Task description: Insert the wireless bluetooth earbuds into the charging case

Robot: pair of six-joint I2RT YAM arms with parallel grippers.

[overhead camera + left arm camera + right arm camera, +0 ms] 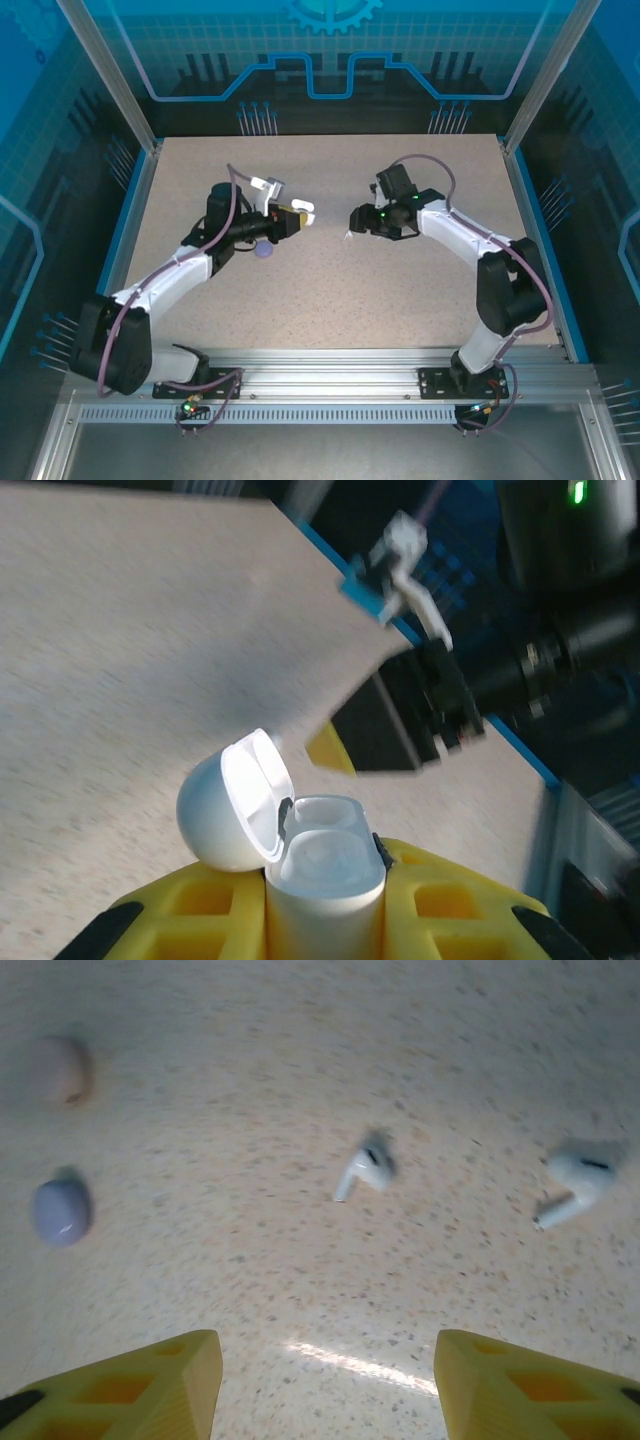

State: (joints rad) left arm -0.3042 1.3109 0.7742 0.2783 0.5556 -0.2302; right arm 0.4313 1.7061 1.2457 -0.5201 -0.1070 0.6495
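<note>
White case (322,865), lid open, clamped in left claw (325,920); right claw (328,1380) spread wide near two earbuds (365,1168) on open tabletop (230,1280)

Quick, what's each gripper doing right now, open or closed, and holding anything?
Left gripper: closed on the white charging case, its lid open.
Right gripper: open, holding nothing; two white earbuds lie on the table ahead.
</note>
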